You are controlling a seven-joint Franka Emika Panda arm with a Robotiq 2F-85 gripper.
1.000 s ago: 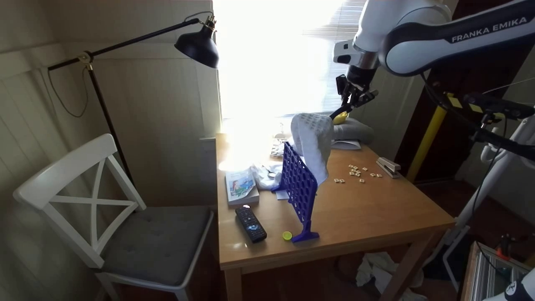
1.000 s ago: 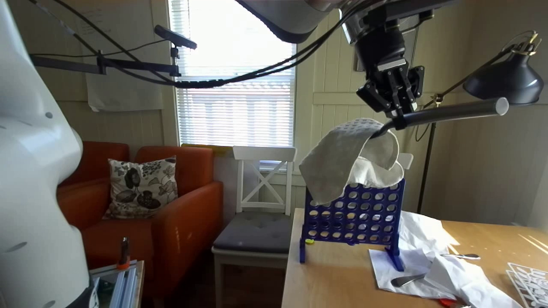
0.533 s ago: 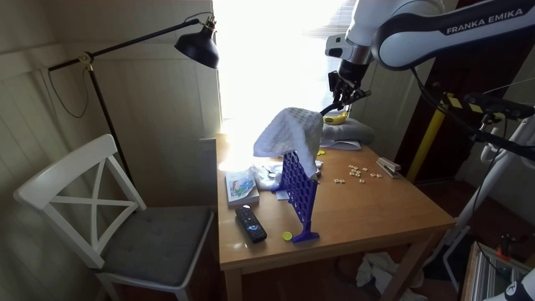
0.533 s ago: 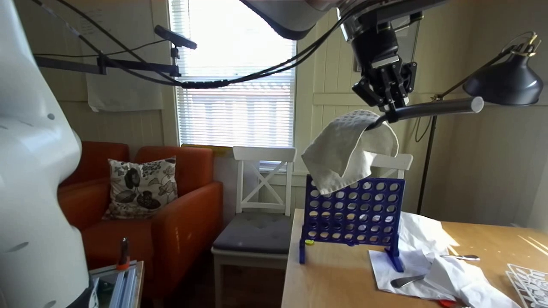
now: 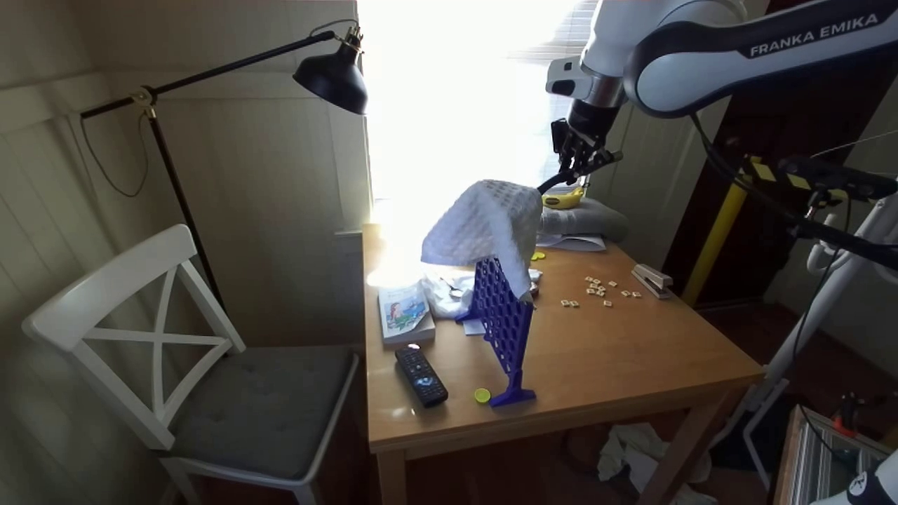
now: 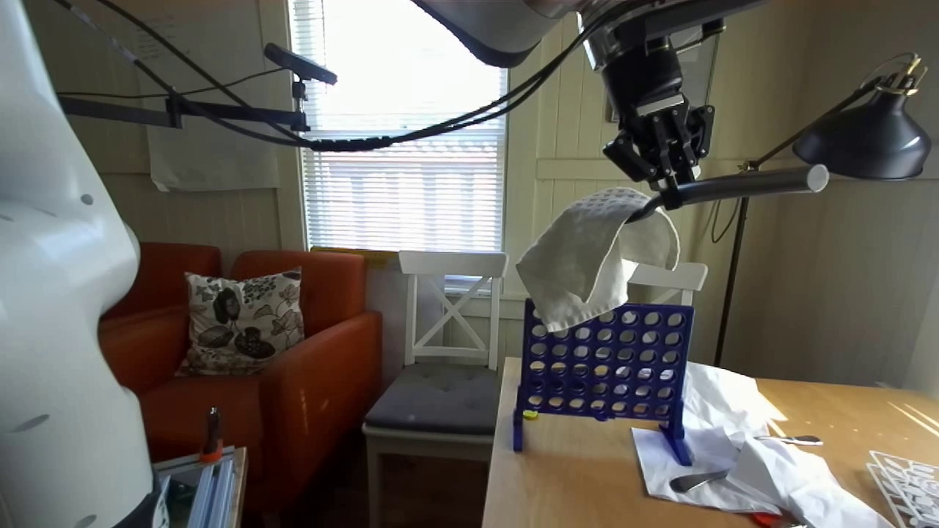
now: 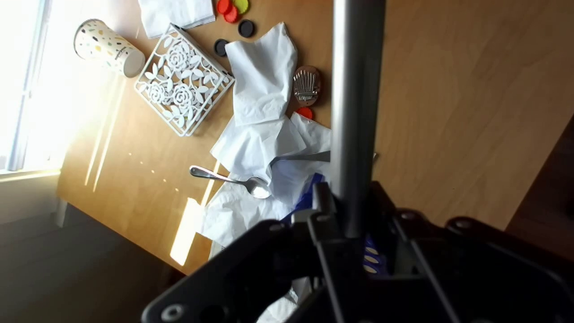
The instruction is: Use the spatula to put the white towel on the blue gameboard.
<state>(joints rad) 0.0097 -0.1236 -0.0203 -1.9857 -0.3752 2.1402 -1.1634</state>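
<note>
Swung towel [image 5: 484, 224] since 1 s ago twd edge of table [image 5: 631, 358] by remote [image 5: 421, 376]. Pinching spatula [image 6: 748, 185] w/ gripper [image 6: 669, 192], long axis slanting down to towel. Hung below gripper, over blue board [image 6: 615, 361], one corner past top edge; can't tell if touching. Prob. lower next.

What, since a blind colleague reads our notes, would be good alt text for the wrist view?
The end effector grips the spatula, its grey handle reaching up over a wooden table. On the table are crumpled white napkins, a spoon, a white rose-patterned holder and a speckled cup; parts of the blue gameboard show behind the end effector.
</note>
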